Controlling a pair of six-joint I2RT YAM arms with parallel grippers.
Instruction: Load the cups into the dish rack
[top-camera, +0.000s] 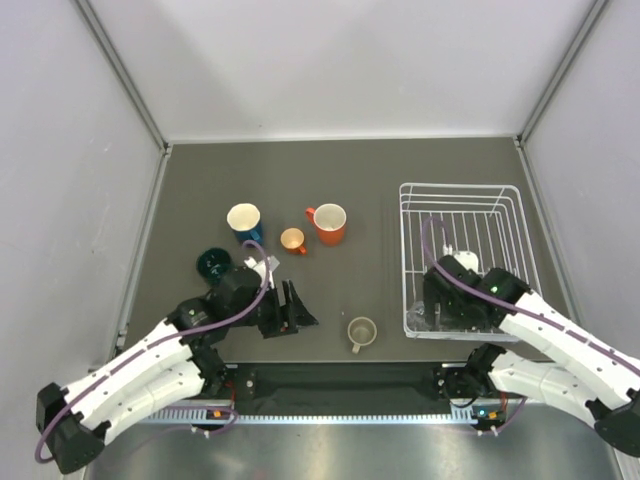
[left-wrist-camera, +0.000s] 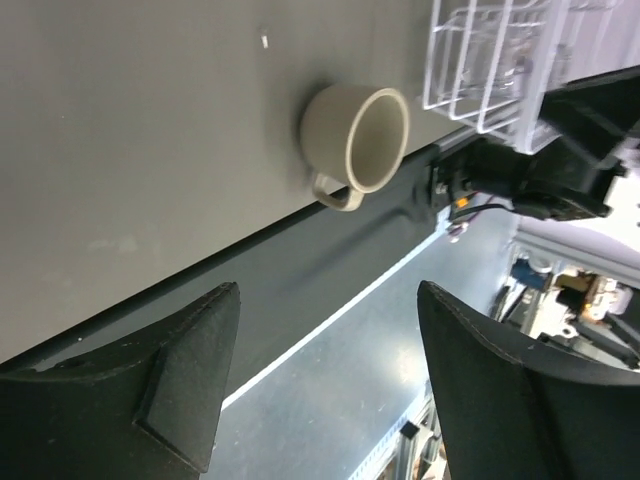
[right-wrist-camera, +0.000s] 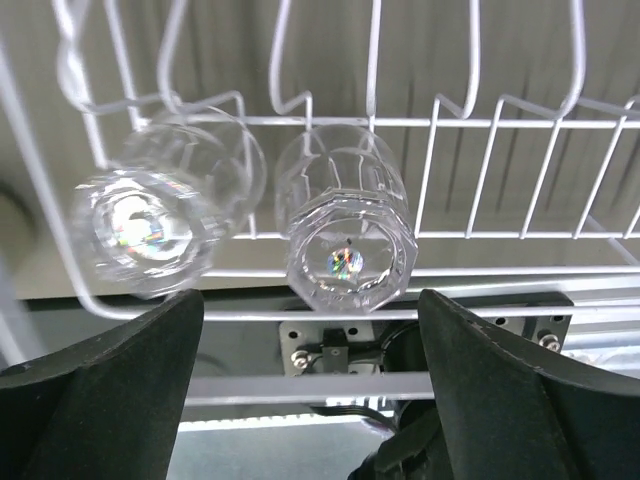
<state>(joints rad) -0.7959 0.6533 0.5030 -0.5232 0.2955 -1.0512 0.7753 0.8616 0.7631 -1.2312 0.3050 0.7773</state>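
Two clear glasses, one on the left (right-wrist-camera: 150, 215) and one on the right (right-wrist-camera: 345, 225), lie in the near part of the white wire dish rack (top-camera: 462, 190); its bars show in the right wrist view (right-wrist-camera: 500, 120). My right gripper (right-wrist-camera: 310, 300) is open just in front of them, at the rack's near left corner (top-camera: 447, 300). The beige mug (top-camera: 361, 333) stands near the table's front edge and also shows in the left wrist view (left-wrist-camera: 358, 140). My left gripper (top-camera: 295, 310) is open and empty to its left (left-wrist-camera: 330, 300). A blue mug (top-camera: 244, 220), tiny orange cup (top-camera: 293, 240), large orange mug (top-camera: 329, 223) and dark green cup (top-camera: 212, 264) stand on the table.
The dark table (top-camera: 350, 170) is walled by grey panels on three sides. The left arm lies close to the dark green cup. A metal rail (top-camera: 340, 415) runs along the front edge by the arm bases.
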